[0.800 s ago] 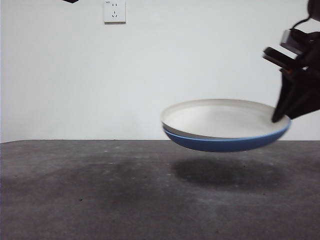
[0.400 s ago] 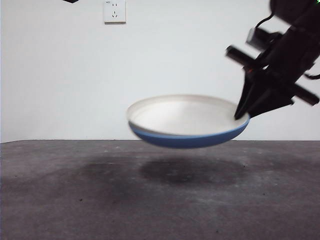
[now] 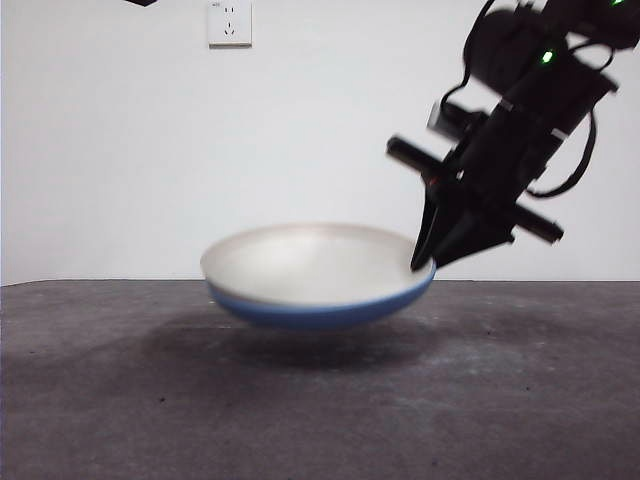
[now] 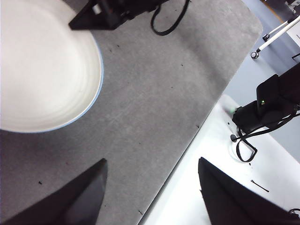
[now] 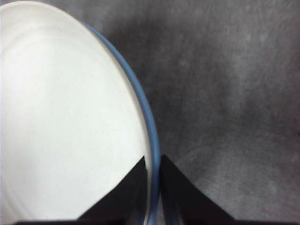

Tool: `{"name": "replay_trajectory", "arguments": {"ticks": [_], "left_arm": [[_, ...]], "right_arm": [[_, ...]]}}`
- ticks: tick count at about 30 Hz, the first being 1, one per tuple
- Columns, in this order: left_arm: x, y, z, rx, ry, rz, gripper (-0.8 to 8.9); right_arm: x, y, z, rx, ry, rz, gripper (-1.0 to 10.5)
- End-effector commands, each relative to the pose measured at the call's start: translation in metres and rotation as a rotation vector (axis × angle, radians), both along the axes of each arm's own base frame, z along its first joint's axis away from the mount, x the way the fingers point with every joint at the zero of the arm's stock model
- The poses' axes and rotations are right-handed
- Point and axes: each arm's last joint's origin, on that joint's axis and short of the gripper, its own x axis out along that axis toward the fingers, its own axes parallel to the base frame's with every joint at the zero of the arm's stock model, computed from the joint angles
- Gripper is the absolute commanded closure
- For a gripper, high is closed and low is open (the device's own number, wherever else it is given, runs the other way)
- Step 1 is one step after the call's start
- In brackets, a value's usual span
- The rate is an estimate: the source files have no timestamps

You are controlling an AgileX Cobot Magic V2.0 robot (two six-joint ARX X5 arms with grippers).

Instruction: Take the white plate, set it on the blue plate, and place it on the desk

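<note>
The cream-white plate nests inside the glossy blue plate, both rims pinched at 3 o'clock by the right gripper, tilted above the desk.

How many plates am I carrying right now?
2. The white plate sits nested in the blue plate; the right gripper is shut on their shared rim, holding both above the desk. No others visible.

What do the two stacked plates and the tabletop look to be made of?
Round cream-white plate: likely glazed ceramic or melamine, smooth with faint rings. Glossy medium-blue plate beneath: likely the same. Dark grey-brown desk: matte, speckled, possibly laminate or a mat.
</note>
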Motion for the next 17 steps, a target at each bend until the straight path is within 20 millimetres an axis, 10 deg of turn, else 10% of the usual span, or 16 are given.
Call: {"name": "replay_trajectory", "arguments": {"ticks": [1,17], "left_arm": [[0.001,-0.002,0.003,-0.004,-0.015,-0.015,5.02],[0.001,-0.002,0.003,-0.004,-0.015,-0.015,5.02]], "right_arm": [[0.009,0.006,-0.009,0.005,0.026,-0.010,9.4],[0.011,0.006,-0.036,-0.056,0.122,-0.021,8.2]]}}
